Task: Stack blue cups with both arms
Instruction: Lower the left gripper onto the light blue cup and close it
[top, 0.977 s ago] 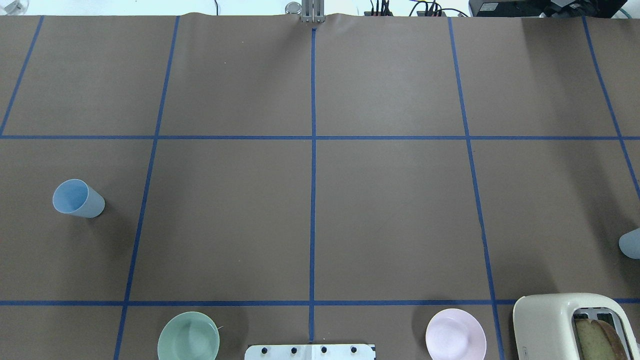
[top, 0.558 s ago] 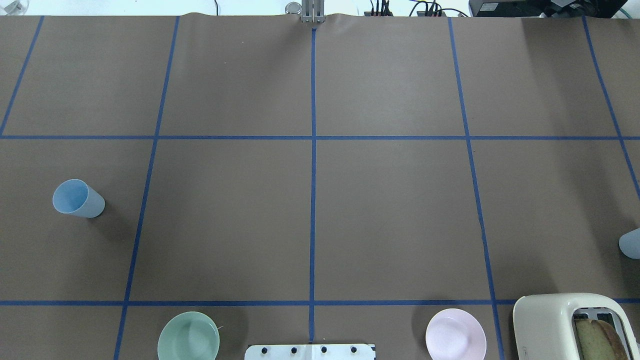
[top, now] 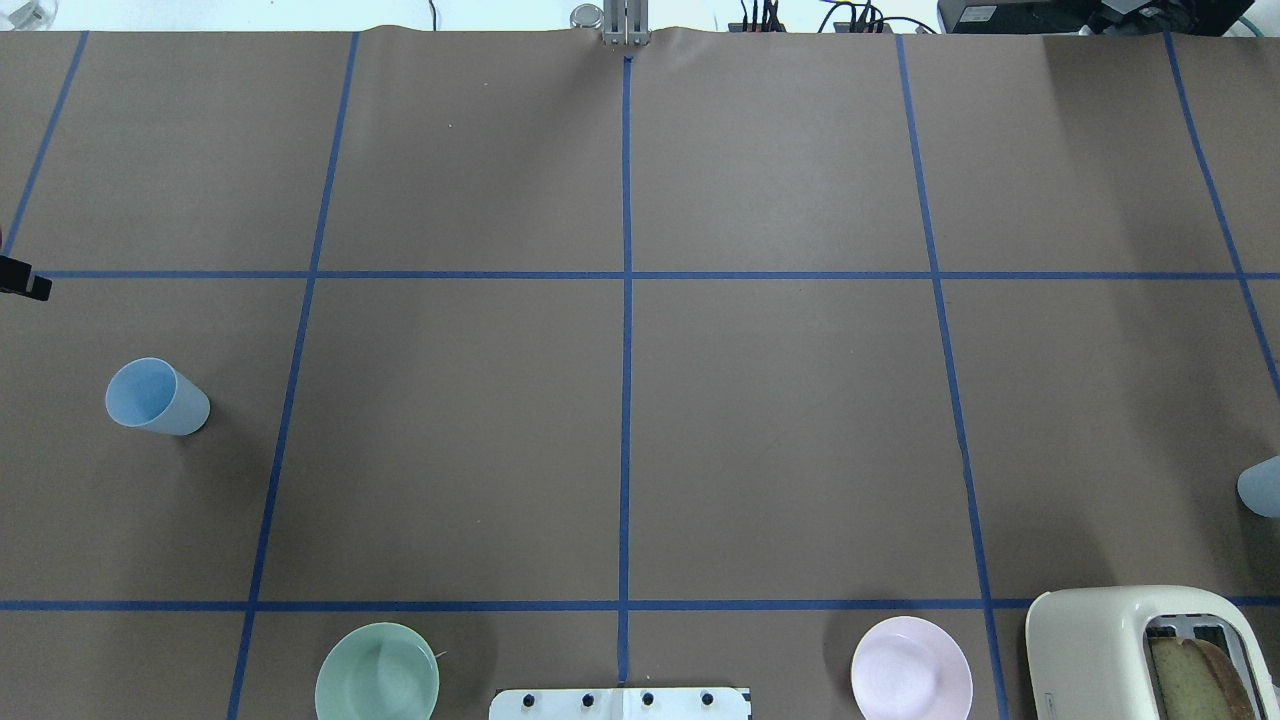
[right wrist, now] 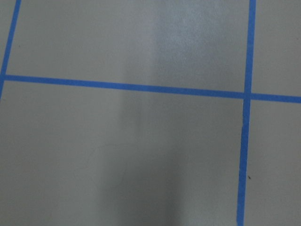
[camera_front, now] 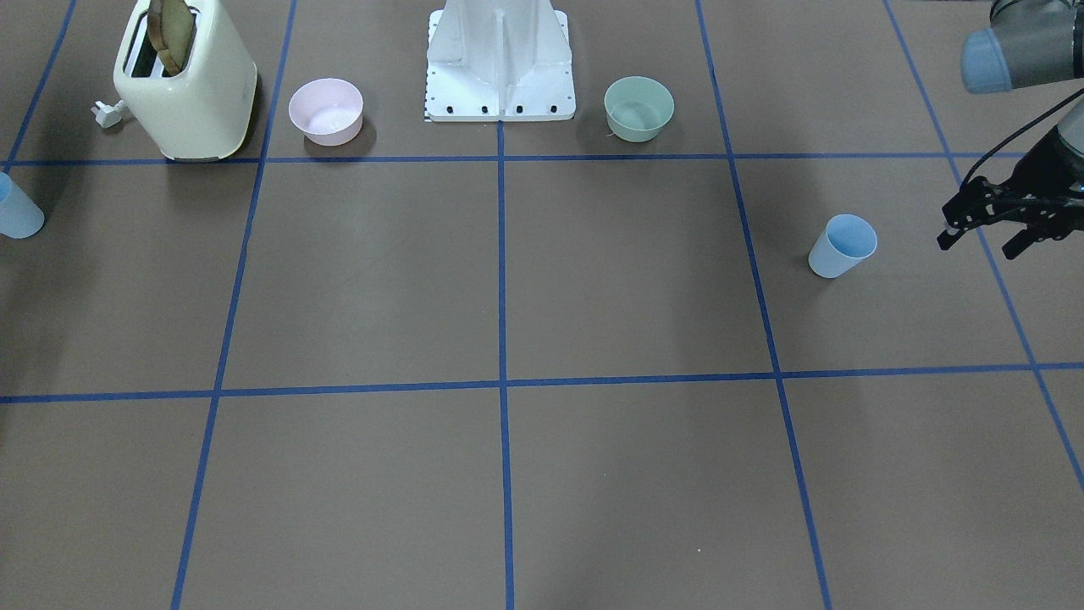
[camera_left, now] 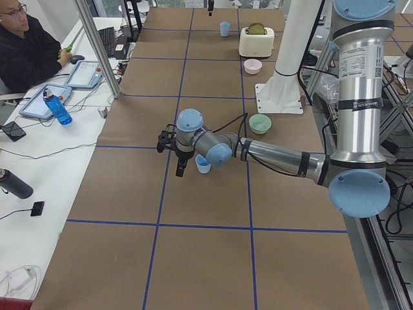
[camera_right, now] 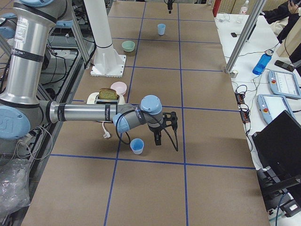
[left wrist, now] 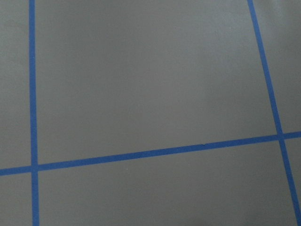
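- Nothing was stacked: the two cups stood upright, one far out on each side of the base (camera_front: 500, 59), well apart from each other.
- The left cup (camera_front: 843, 246) sat on the surface (top: 780, 420) to the robot's left of the base and somewhat forward of it, mouth up and free of any grip.
- The right cup (camera_right: 137, 146) sat farther from the base on the robot's right, also untouched.
- The left hand (camera_front: 982, 244) hung farther from the base than the left cup, near it but apart. Its fingers were spread wide and held nothing.
- The right hand (camera_right: 162, 128) showed only in the side views, pointing down just beside the right cup on the side away from the base. It was wide open, and nothing seemed to be in it.
- Both wrist cameras saw only bare surface and blue tape, so neither hand looked lined up over its cup.
- By my reading the task was at its start, with the arms reaching toward the cups. Left to do: grasp each cup, bring them together toward the middle in front of the base, and nest one inside the other.
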Controlling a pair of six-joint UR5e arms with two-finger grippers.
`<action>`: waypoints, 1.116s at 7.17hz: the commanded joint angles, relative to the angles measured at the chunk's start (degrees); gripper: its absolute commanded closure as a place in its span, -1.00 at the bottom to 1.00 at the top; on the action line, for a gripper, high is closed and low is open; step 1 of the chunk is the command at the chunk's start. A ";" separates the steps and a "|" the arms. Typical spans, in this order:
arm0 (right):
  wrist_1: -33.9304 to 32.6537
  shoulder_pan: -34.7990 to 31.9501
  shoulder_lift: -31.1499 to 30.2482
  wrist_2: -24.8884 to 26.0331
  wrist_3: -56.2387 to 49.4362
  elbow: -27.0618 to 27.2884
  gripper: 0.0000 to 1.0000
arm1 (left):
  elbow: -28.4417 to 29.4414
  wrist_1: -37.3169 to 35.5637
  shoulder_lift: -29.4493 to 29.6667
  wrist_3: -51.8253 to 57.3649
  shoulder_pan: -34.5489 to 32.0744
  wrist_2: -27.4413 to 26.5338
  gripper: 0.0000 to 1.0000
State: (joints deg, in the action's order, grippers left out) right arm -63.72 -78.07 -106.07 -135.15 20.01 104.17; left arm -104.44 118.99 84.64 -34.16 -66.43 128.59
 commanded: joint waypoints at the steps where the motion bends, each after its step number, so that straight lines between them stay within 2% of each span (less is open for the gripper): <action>1: 3.51 0.63 -4.21 0.23 0.03 0.24 -0.97 | -0.41 7.11 -4.11 -5.54 6.55 -3.25 -0.94; 5: 3.87 1.16 -5.63 0.23 -0.23 0.15 -0.96 | -0.33 8.97 -4.31 -9.86 15.35 -8.25 -0.94; 8: 3.87 1.07 -5.72 0.23 -0.32 0.15 -0.96 | 1.42 8.98 -3.26 -9.96 16.42 -8.71 -0.83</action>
State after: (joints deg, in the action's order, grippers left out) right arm -59.86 -76.98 -111.77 -134.91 19.71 104.34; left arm -103.96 127.93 80.80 -44.16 -50.33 120.04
